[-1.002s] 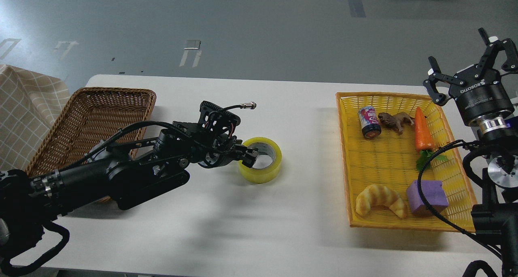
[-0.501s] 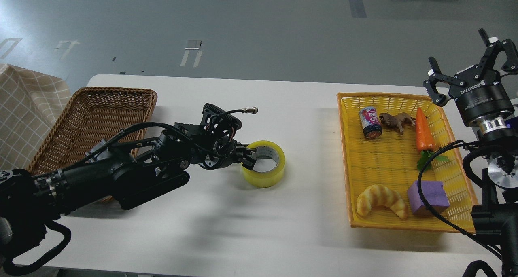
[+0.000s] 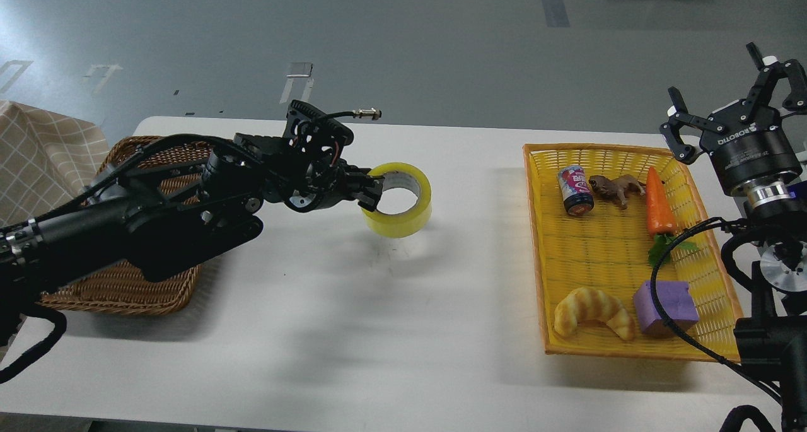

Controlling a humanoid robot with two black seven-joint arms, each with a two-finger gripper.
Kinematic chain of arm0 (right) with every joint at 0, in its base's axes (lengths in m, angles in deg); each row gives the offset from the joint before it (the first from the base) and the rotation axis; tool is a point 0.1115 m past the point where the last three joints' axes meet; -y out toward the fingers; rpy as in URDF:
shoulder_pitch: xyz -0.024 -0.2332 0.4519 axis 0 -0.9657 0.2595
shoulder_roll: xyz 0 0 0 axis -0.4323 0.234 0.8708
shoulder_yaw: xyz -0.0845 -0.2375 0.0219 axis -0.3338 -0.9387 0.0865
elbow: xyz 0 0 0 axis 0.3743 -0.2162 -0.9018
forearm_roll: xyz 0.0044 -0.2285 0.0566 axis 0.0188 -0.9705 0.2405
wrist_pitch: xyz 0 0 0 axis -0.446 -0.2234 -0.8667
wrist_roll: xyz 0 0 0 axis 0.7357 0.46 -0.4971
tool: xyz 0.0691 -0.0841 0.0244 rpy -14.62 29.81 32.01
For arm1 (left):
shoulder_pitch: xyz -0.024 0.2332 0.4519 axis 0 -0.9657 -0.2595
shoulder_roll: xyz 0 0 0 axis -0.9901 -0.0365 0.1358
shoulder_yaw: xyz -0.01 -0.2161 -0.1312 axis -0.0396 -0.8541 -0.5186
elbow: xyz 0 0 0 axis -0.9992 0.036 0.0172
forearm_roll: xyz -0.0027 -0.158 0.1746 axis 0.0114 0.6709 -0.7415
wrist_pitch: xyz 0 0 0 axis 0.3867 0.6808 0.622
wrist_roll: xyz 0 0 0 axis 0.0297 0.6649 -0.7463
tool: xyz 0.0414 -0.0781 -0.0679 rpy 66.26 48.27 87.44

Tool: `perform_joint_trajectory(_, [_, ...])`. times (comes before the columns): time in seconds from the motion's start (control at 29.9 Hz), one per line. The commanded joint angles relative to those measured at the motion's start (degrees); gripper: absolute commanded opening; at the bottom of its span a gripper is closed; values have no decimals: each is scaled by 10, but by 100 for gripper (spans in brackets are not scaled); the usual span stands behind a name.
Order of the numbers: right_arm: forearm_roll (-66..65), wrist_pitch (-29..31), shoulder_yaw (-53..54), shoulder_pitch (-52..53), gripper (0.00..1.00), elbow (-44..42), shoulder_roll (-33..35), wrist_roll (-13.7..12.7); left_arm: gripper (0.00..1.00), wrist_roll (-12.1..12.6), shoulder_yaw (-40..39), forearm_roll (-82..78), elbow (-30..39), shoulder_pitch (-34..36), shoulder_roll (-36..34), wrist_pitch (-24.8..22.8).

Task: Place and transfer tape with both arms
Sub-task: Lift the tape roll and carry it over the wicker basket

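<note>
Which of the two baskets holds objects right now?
The yellow basket on the right: it holds a can, toy animal, carrot, croissant and purple block. The brown wicker basket shows nothing inside.

Background: a white tabletop [image 3: 391,331] is standing on a grey floor [image 3: 403,47] bearing pale painted marks [image 3: 296,82]. Checked beige cloth [image 3: 38,161] is lying at the left edge; overhead light is casting soft shadows.
</note>
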Motion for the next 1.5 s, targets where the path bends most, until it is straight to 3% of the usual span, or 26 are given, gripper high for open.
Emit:
perform_joint_trajectory(0.0, [0, 0, 0, 0, 100, 0, 0, 0, 0, -2, 0, 15, 5, 23, -33, 0])
perform_joint_trajectory(0.17, [0, 0, -1, 0, 100, 0, -1, 0, 0, -5, 0, 18, 5, 41, -76, 0])
perform_joint_trajectory(0.94, [0, 0, -5, 0, 100, -1, -16, 1, 0, -88, 11, 22, 8, 48, -291, 0])
perform_joint_trajectory(1.27, [0, 0, -6, 0, 100, -1, -19, 0, 0, -107, 12, 22, 1, -12, -342, 0])
perform_joint_trajectory(1.47, [0, 0, -6, 0, 100, -1, -19, 0, 0, -112, 12, 24, -2, -52, -363, 28])
